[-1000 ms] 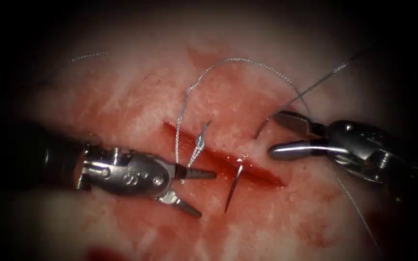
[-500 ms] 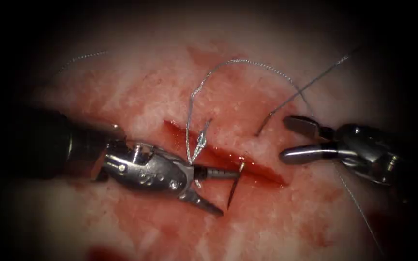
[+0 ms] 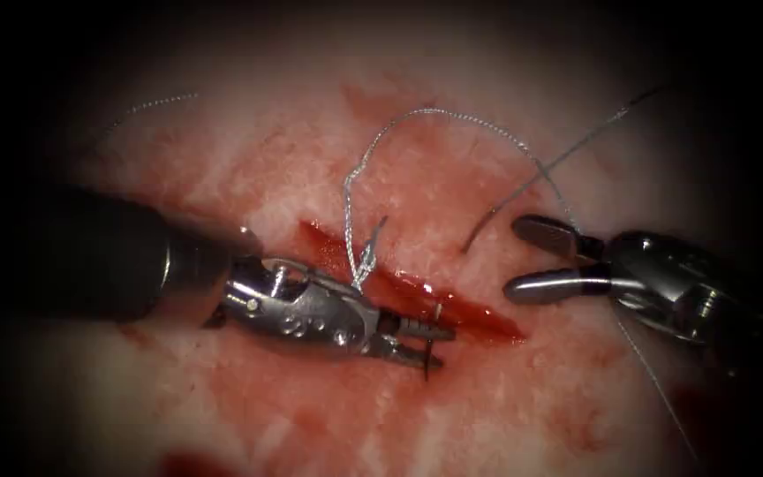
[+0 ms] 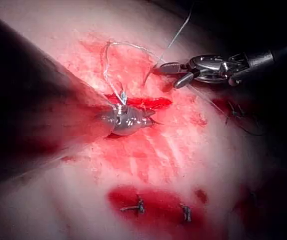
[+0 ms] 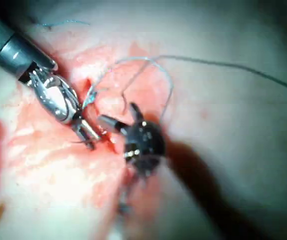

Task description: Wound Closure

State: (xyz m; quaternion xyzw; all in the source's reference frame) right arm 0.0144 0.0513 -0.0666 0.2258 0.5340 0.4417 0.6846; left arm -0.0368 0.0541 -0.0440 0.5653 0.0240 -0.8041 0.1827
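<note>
While our left tool [image 3: 417, 340] clamps the needle [image 3: 431, 340] near its emerging tip just left of the cut [image 3: 417, 296], the needle sits partly in the tissue [image 3: 328, 177]. Our right tool [image 3: 540, 261] is spread open, empty, right of the cut, thread [image 3: 434, 112] looping above.

Right tool [image 5: 117, 116] with jaws parted, holding nothing, above the tissue [image 5: 218, 110]. Left tool [image 5: 90, 136] enters from the opposite side, its jaws closed at the red cut [image 5: 99, 134] (the needle itself cannot be made out here). Thread [image 5: 148, 61] arcs in a loop over the tissue beyond both tools.
</note>
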